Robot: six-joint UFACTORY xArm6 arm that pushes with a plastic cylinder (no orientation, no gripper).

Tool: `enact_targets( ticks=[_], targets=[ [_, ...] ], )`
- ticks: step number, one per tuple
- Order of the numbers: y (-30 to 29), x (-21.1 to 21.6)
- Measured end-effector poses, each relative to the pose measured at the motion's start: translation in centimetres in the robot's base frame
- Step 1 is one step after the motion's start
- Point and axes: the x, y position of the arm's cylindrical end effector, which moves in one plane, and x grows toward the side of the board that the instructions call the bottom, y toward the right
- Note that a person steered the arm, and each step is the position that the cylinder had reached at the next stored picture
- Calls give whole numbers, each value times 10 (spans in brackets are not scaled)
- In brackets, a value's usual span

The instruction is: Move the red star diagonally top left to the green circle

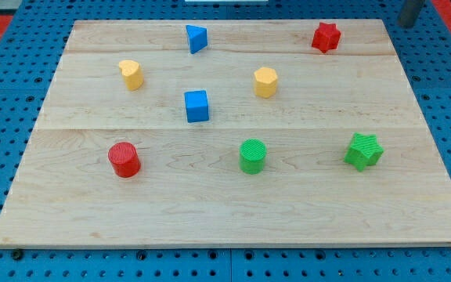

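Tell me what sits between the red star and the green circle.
In the camera view, the yellow hexagon sits roughly between the red star and the green circle, slightly to the view's left of the straight line. Otherwise bare board.

rod (410, 12) cut off by the view's top edge at right, my tip indistinct

no readable text, labels, numbers or signs anywhere
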Motion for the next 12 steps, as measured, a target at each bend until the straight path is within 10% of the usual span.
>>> enact_targets(
  ticks=[1, 3, 5, 9, 12],
  targets=[
    [-54, 52],
    [-35, 1],
    [-178, 1],
    [-94, 17],
    [-188, 1]
  ],
)
